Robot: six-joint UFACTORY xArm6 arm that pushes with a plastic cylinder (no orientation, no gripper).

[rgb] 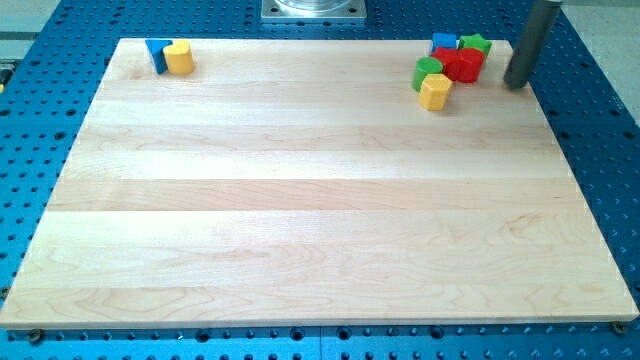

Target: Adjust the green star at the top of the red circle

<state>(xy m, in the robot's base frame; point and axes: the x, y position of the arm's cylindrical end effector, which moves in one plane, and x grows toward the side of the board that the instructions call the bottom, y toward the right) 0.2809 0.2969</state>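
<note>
The green star (477, 45) sits at the view's top right, near the board's top edge. It touches the upper right of a red cluster (461, 65), which seems to be two red blocks pressed together; I cannot tell which is the circle. My tip (517, 84) stands on the board at its right edge, to the right of and slightly below the red cluster, apart from all blocks. The dark rod (532, 38) rises to the view's top.
A blue cube (444, 42) sits left of the green star. A green round block (428, 72) and a yellow hexagon (435, 92) touch the cluster's lower left. A blue triangle (157, 54) and a yellow block (179, 58) stand at the top left. A metal base (314, 9) is above the board.
</note>
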